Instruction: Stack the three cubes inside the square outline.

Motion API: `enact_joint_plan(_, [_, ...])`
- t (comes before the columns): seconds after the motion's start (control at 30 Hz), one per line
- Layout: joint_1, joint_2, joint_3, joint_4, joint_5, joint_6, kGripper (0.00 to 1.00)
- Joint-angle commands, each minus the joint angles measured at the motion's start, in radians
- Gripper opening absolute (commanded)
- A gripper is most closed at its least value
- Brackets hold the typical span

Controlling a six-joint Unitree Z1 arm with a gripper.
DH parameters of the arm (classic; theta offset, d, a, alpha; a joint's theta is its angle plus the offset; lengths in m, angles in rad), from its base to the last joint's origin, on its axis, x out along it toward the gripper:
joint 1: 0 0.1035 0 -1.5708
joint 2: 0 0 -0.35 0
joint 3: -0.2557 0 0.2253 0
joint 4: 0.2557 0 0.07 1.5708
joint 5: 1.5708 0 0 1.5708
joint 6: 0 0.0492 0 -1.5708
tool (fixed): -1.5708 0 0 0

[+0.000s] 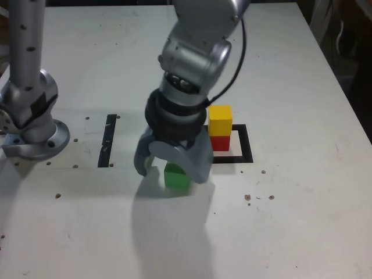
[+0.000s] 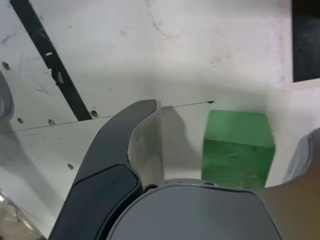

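Tool open, straddling green cube on table. Centre it, then close squarely; it sits nearer one finger.

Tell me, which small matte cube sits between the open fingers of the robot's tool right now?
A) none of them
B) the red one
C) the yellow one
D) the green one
D: the small matte green cube sits on the table between the spread fingers of the tool, while the yellow cube rests on the red cube in the black tape square outline.
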Motion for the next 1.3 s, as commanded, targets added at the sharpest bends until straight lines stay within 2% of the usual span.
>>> enact_joint_plan(0.0, [0.001, 0.022, -0.02, -0.008, -0.007, 0.014, 0.88])
enact_joint_plan(0.17, [0.001, 0.048, -0.041, -0.023, -0.016, 0.034, 0.77])
enact_joint_plan(0.43, [0.001, 0.043, -0.037, -0.029, 0.011, 0.006, 0.45])
enact_joint_plan(0.6, [0.001, 0.006, -0.025, -0.04, 0.001, -0.019, 0.32])
enact_joint_plan(0.8, [0.001, -0.026, -0.015, -0.062, -0.004, -0.023, 0.26])
enact_joint_plan(0.97, [0.001, -0.047, -0.006, -0.075, 0.001, -0.023, 0.18])
enact_joint_plan(1.27, [0.001, -0.113, 0.011, -0.017, 0.01, -0.022, 0.13])
